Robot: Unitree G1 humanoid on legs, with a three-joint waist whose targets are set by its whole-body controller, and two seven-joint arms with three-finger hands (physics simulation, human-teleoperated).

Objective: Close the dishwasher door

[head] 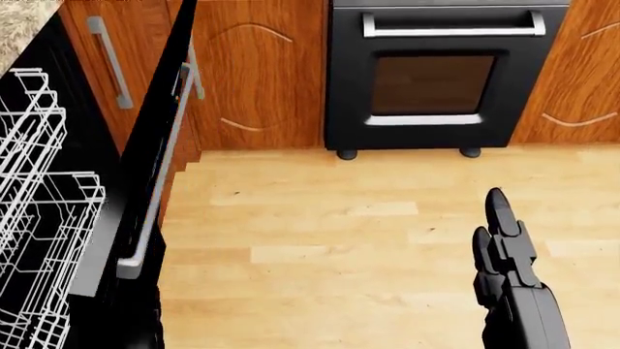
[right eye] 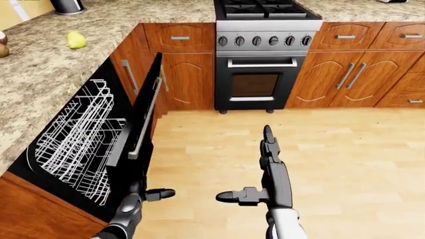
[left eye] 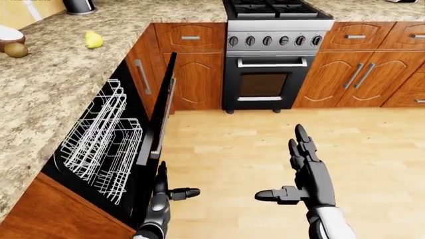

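Note:
The dishwasher sits under the counter on the left of the eye views. Its black door (left eye: 158,117) is partly open, tilted out a little from upright, and its long grey handle (head: 155,196) faces the floor side. White wire racks (left eye: 99,137) show inside. My left hand (left eye: 174,182) is open at the bottom of the view, fingers flat against the door's outer face near its near end, thumb sticking out to the right. My right hand (left eye: 287,167) is open and empty over the floor, fingers straight, well right of the door.
A black and steel oven (left eye: 269,74) stands at the top centre, with wooden cabinets (left eye: 358,74) on both sides. The granite counter (left eye: 53,79) on the left bears a yellow-green fruit (left eye: 93,40), a brown fruit (left eye: 16,50) and a dark kettle (left eye: 79,6). Wooden floor (left eye: 265,144) lies ahead.

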